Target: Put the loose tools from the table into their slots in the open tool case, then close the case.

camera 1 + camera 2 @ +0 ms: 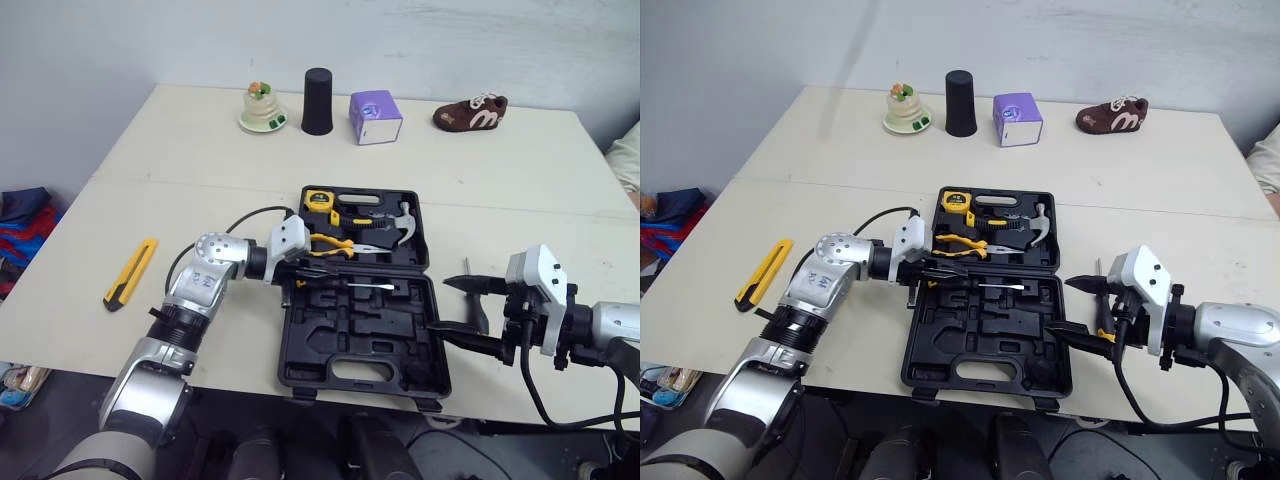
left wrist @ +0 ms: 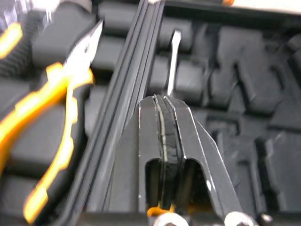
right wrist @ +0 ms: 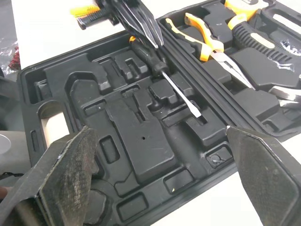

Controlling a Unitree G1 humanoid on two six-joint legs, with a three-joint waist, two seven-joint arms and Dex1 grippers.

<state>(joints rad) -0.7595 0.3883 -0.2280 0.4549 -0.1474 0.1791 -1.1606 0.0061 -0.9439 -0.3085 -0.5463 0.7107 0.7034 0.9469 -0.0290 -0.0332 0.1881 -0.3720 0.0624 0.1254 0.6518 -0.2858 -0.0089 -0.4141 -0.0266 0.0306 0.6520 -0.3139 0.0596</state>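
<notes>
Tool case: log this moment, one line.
left jaws shut at screwdriver handle; screwdriver in tool case; right jaws open beside case; utility knife loose on table; case open

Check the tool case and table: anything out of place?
The screwdriver looks to lie on top of the moulded recesses in the near half of the tool case, not seated. A yellow utility knife lies loose on the table, well left of the case.
</notes>
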